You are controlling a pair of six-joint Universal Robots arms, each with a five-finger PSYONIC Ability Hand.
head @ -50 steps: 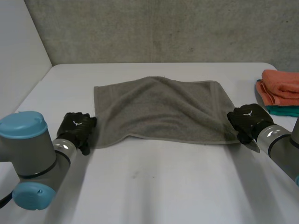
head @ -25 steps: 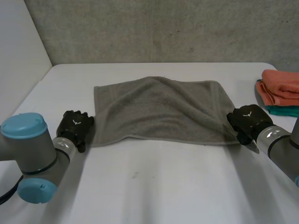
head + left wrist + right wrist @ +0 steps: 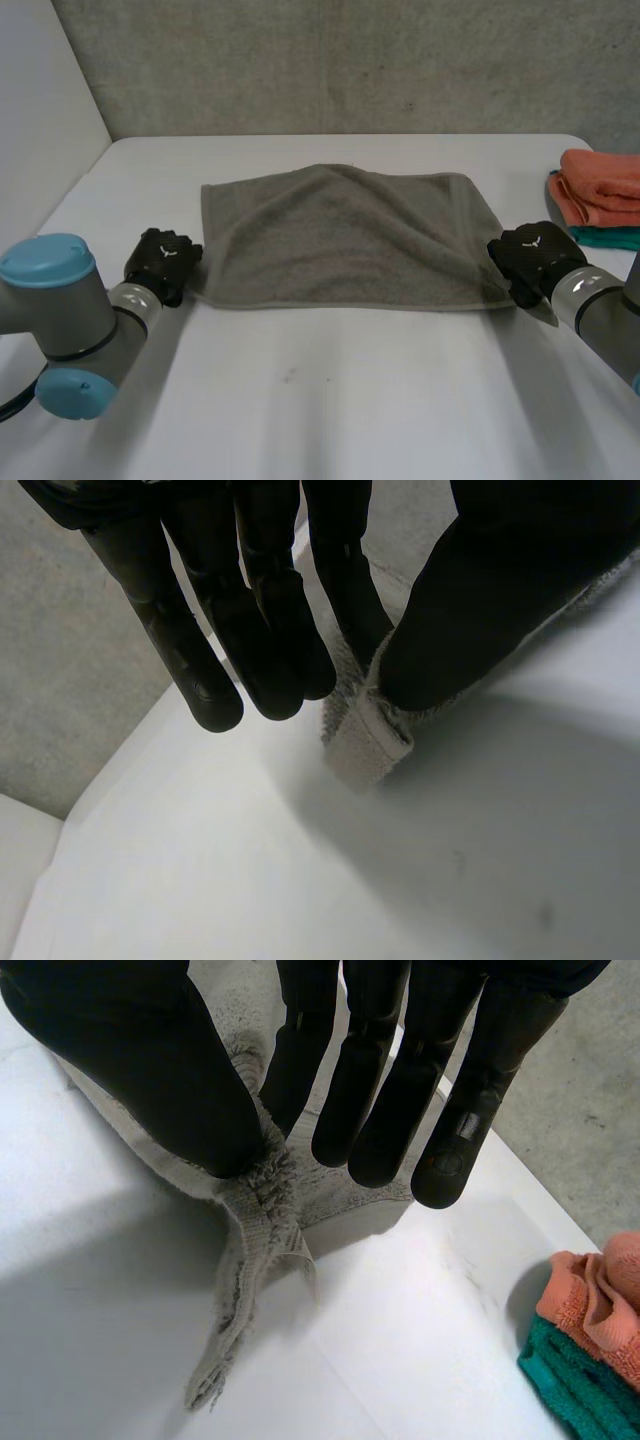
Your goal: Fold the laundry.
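A grey towel [image 3: 340,235] lies spread flat in the middle of the white table [image 3: 330,400]. My left hand [image 3: 163,262] is at its near left corner. In the left wrist view the thumb [image 3: 480,590] and a finger pinch that corner [image 3: 365,745], while the other fingers stay straight. My right hand [image 3: 530,258] is at the near right corner. The right wrist view has its thumb [image 3: 150,1050] and a finger pinching the bunched corner [image 3: 250,1230], with a loose tip of cloth trailing onto the table.
A folded orange towel [image 3: 603,185] lies on a teal one [image 3: 610,238] at the table's right edge, close behind my right hand; both appear in the right wrist view as orange towel [image 3: 590,1295] and teal towel [image 3: 565,1380]. A wall runs behind the table.
My left hand has closed on the towel's near left corner and shifted slightly away. The towel's near edge now runs straight. The right hand has stayed put.
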